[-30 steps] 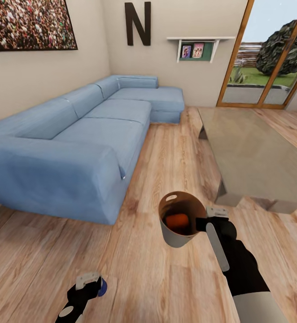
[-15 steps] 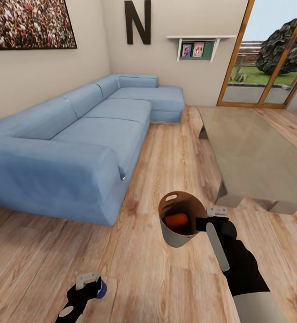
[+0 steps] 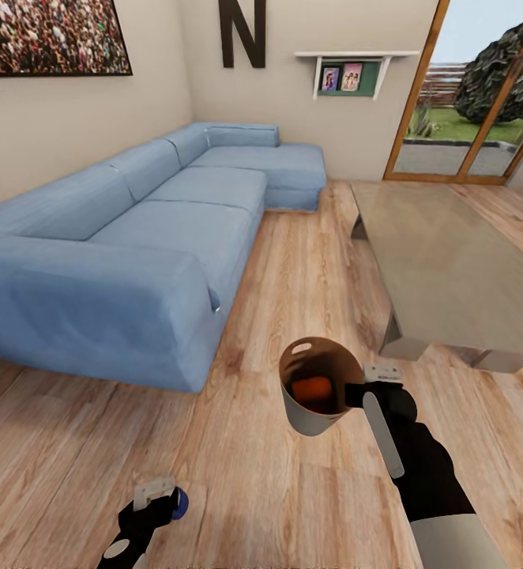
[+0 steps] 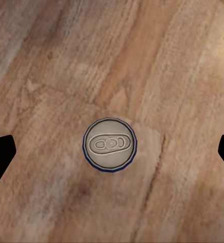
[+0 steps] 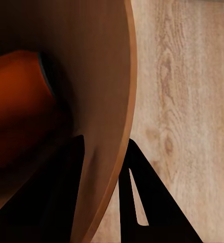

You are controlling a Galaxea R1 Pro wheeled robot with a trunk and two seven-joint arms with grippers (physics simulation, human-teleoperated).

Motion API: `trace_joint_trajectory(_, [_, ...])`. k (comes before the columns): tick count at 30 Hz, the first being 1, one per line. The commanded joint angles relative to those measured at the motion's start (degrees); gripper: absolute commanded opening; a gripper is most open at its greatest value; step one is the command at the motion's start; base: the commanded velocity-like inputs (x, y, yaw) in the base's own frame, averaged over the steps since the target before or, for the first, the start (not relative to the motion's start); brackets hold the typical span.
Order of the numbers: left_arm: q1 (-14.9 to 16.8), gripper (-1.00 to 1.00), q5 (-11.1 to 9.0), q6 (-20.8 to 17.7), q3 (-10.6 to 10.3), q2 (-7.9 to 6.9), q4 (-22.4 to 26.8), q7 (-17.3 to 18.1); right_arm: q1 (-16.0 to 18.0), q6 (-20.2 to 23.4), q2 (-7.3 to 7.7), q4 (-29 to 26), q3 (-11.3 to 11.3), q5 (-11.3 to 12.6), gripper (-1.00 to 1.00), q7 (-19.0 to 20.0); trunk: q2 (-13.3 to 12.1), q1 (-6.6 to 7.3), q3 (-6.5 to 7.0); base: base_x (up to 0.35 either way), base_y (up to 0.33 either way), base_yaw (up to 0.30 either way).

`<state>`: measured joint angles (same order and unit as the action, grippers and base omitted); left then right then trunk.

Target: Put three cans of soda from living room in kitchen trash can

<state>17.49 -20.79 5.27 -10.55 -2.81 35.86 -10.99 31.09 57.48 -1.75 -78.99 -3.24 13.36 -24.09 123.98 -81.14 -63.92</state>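
My right gripper (image 3: 356,393) is shut on the rim of the tash can (image 3: 313,419), a pale grey tapered bin with a tan-brown inside, held above the wood floor. In the right wrist view one finger (image 5: 66,197) sits inside the bin wall (image 5: 109,101) and the other outside. An orange can of soda (image 3: 312,389) lies inside the bin, also seen as an orange can (image 5: 18,101) in the right wrist view. My left gripper (image 3: 160,506) hangs open over a can (image 4: 109,145) standing on the floor; it has a silver top and a dark blue rim.
A blue sectional sofa (image 3: 135,261) fills the left side. A long low grey table (image 3: 451,269) stands at the right, with a strip of plank floor (image 3: 301,276) between them. Glass doors (image 3: 467,103) are at the back right.
The whole head view has shifted a little, so the camera has moved. Both grippers, the bin and the orange can inside it stand as before.
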Motion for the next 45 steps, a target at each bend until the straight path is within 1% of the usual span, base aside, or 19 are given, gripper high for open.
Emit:
trace_joint_trajectory(1, [0.00,1.00,-0.01,0.00,0.00,0.00,0.00,0.00,0.03,-0.17,-0.01,-0.03,-0.01,0.25,-1.00,0.10,0.00,0.01,-0.09,0.000,0.000,0.000])
trace_joint_trajectory(8, [0.00,1.00,0.01,0.00,0.00,0.00,0.00,0.00,0.03,-0.17,-0.01,-0.03,-0.01,0.25,-1.00,0.10,0.00,0.01,-0.67,0.028,0.000,0.000])
trace_joint_trajectory(16, [0.00,1.00,-0.01,0.00,0.00,0.00,0.00,0.00,0.03,-0.17,-0.01,-0.03,-0.01,0.24,-1.00,0.10,0.00,0.01,-0.79,0.157,0.000,0.000])
trace_joint_trajectory(21, [0.00,1.00,-0.01,0.00,0.00,0.00,0.00,0.00,0.03,-0.17,-0.01,-0.03,-0.01,0.25,-1.00,0.10,0.00,0.01,-0.98,0.020,0.000,0.000])
trace_joint_trajectory(37, [0.00,1.00,0.03,0.05,0.00,0.00,0.00,0.00,0.03,-0.17,-0.01,-0.03,-0.01,0.25,-1.00,0.10,0.00,0.01,-2.33,0.002,0.000,0.000])
trace_joint_trajectory(41, [0.00,1.00,0.02,0.07,0.00,0.00,0.00,0.00,0.03,-0.17,-0.01,-0.03,-0.01,0.24,-1.00,0.10,0.00,0.01,-2.48,0.000,0.000,0.000])
trace_joint_trajectory(45, [0.00,1.00,0.03,0.09,0.00,0.00,0.05,0.00,0.03,-0.17,-0.01,-0.04,-0.04,0.25,-1.00,0.10,1.61,-0.87,-3.24,0.000,0.000,0.000])
